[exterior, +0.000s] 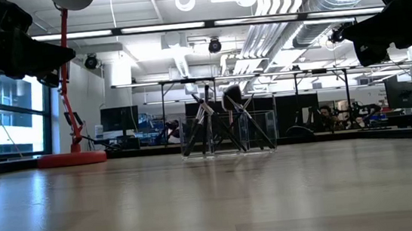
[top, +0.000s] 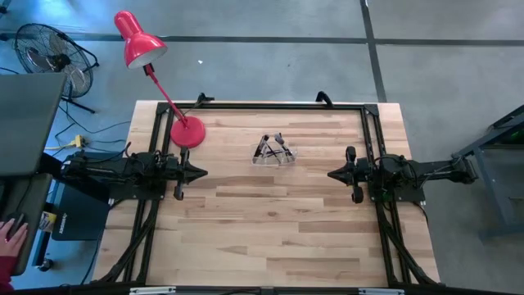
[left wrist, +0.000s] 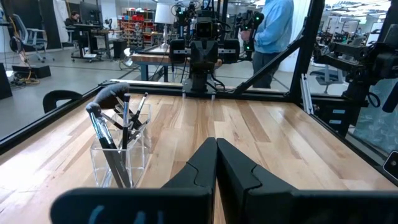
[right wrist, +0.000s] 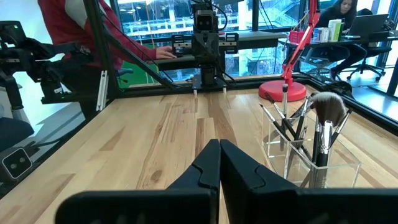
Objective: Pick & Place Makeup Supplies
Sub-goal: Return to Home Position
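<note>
While both arms wait at the two sides of the wooden counter [top: 270, 221], a red lamp [top: 187, 132] stands near its back edge; the left tool [top: 201, 173] and the right tool [top: 332, 174] point at each other, well apart, each with its fingers pressed together and nothing in them; between them, closer to the lamp's edge, sits the small clear holder [top: 274, 157]; the makeup brushes [exterior: 225, 121] stand on end inside it, leaning different ways and crossing; one fluffy black head [exterior: 231, 95] points up.
</note>
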